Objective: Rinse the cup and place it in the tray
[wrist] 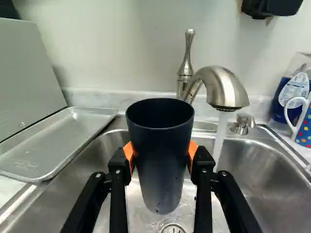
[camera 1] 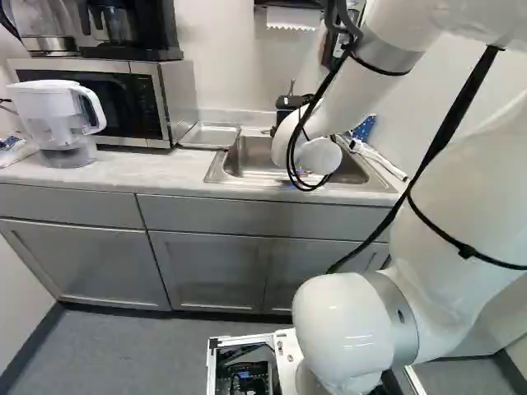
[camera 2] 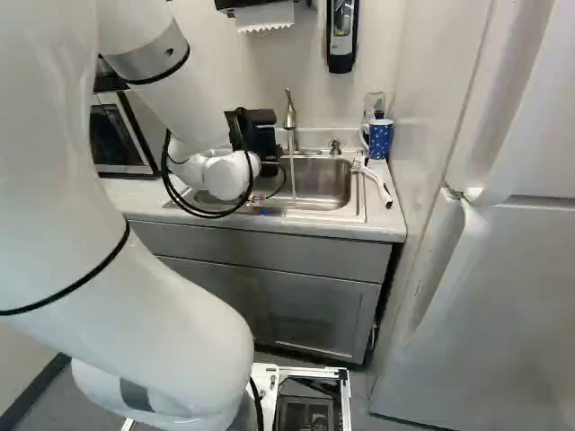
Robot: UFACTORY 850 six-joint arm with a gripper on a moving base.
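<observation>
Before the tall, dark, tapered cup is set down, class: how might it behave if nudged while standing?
The cup would probably tip easily, its base narrower than its rim. It looks stiff: its sides show no dent in the black hand. Its smooth wall might be slippery, with water running beside it.

Dark cup (wrist: 161,160) (blue mug (wrist: 304,127) dotted)

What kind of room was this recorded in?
Probably a kitchenette or break room: there's a stainless steel sink with running water, a microwave on the counter, and what looks like a refrigerator.
</observation>
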